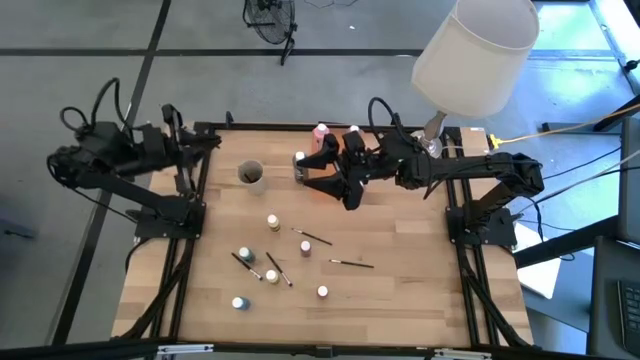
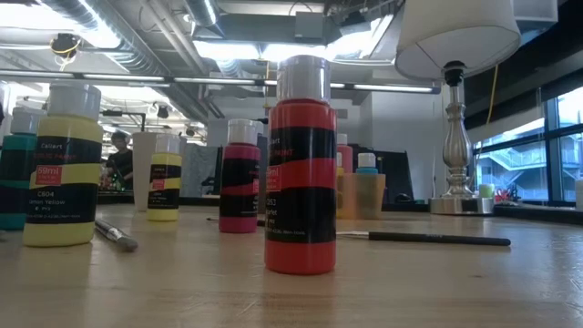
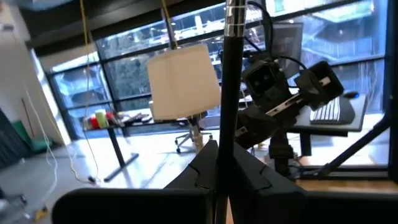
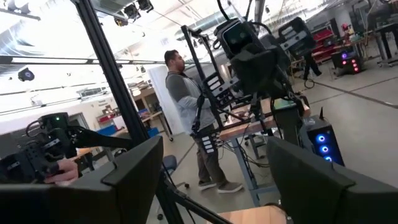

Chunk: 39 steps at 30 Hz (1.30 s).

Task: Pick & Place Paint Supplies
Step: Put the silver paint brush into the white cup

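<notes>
Gaping wide, right gripper [image 1: 312,178] holds nothing above table [image 1: 400,300].

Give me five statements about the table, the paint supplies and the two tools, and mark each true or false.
1. The right tool is open. True.
2. The left tool is holding a brush. False: it is shut on nothing, parked at the table's left edge.
3. A cup stands on the table. True.
4. The lamp stands at the table's left corner. False: it stands at the far right corner.
5. The brushes stand in the cup. False: they lie flat on the table.
</notes>
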Tool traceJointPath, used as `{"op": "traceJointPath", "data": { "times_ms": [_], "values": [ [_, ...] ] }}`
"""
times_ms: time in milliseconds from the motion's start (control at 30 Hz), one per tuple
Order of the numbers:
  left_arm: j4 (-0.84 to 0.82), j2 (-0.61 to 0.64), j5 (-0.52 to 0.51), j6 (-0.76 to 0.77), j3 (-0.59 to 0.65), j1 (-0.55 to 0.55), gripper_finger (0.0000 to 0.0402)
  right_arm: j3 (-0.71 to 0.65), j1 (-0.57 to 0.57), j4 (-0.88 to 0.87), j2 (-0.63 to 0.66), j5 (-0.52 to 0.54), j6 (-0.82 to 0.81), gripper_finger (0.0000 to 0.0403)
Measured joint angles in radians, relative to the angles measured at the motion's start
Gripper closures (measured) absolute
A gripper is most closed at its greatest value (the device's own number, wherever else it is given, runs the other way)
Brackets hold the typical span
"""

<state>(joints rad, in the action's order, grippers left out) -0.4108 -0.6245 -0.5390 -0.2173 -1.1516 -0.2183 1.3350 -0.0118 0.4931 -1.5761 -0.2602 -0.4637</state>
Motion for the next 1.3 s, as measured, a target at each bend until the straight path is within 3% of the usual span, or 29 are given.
{"op": "traceJointPath", "data": {
  "times_ms": [367,667,833,1000,1300],
  "values": [
    [0.234,0.167,0.009,0.189,0.333,0.074,0.0393,0.000,0.007,-0.022,0.000,-0.006,-0.024,0.0112],
    [0.235,0.303,-0.024,0.308,0.589,0.179,0.0393,0.000,0.034,-0.023,0.000,-0.007,-0.025,0.0112],
    [0.261,0.326,-0.052,0.435,0.737,0.262,0.0392,0.000,0.034,-0.024,0.000,-0.015,-0.033,0.0112],
    [0.336,0.343,-0.023,0.466,0.860,0.315,0.0393,0.000,0.042,-0.026,0.000,-0.015,-0.036,0.0112],
    [0.381,0.347,0.001,0.506,0.971,0.381,0.0393,0.000,0.061,-0.044,0.000,-0.015,-0.054,0.0112]
  ]
}}
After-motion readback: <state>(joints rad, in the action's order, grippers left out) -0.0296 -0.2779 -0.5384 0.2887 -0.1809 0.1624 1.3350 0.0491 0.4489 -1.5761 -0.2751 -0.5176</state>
